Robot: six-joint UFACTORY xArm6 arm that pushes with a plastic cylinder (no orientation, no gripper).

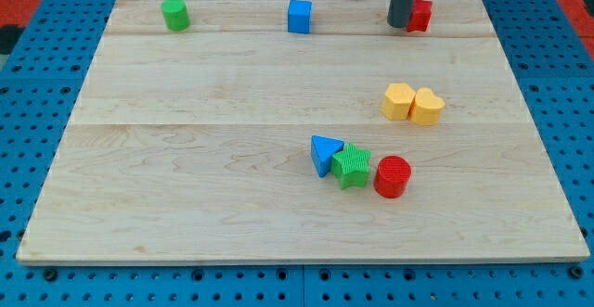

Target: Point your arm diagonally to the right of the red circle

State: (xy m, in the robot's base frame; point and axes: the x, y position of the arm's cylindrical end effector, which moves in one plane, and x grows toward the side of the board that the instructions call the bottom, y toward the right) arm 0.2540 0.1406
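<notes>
The red circle (pixel 392 176) is a short red cylinder lying low on the board, right of centre. A green star (pixel 352 165) touches its left side, and a blue triangle (pixel 324 153) sits left of the star. My rod comes down from the view's top, and my tip (pixel 399 24) rests near the board's top edge. It stands far above the red circle in the view. The tip is right against the left side of a second red block (pixel 420 15), which it partly hides.
Two yellow blocks (pixel 398 101) (pixel 427 107) sit side by side between my tip and the red circle. A blue cube (pixel 299 16) and a green cylinder (pixel 174 14) lie along the top edge. The wooden board (pixel 186 159) is ringed by blue pegboard.
</notes>
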